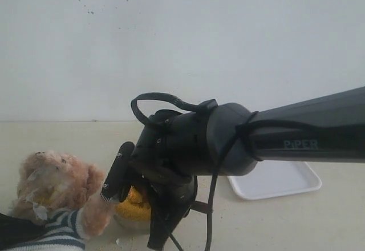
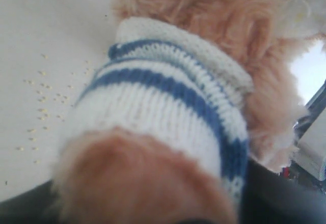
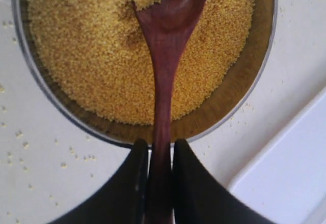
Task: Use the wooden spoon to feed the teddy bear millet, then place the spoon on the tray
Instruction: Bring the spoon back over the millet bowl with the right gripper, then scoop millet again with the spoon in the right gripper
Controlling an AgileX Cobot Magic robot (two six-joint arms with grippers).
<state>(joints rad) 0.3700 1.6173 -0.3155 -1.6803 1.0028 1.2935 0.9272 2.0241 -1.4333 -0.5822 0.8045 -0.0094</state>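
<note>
The teddy bear sits at the lower left, and its striped shirt fills the left wrist view. My left gripper is at the bear's side. Dark fingers flank the plush body, pressed against it. My right gripper is shut on the thin handle of the wooden spoon. The spoon's oval end lies in the millet with some grains on it. The steel bowl stands just right of the bear, with millet showing under the right arm. The white tray lies empty to the right.
The right arm stretches across the middle of the exterior view and hides most of the bowl. Loose yellow grains are scattered on the table by the bear and around the bowl. A tray corner lies close to the bowl.
</note>
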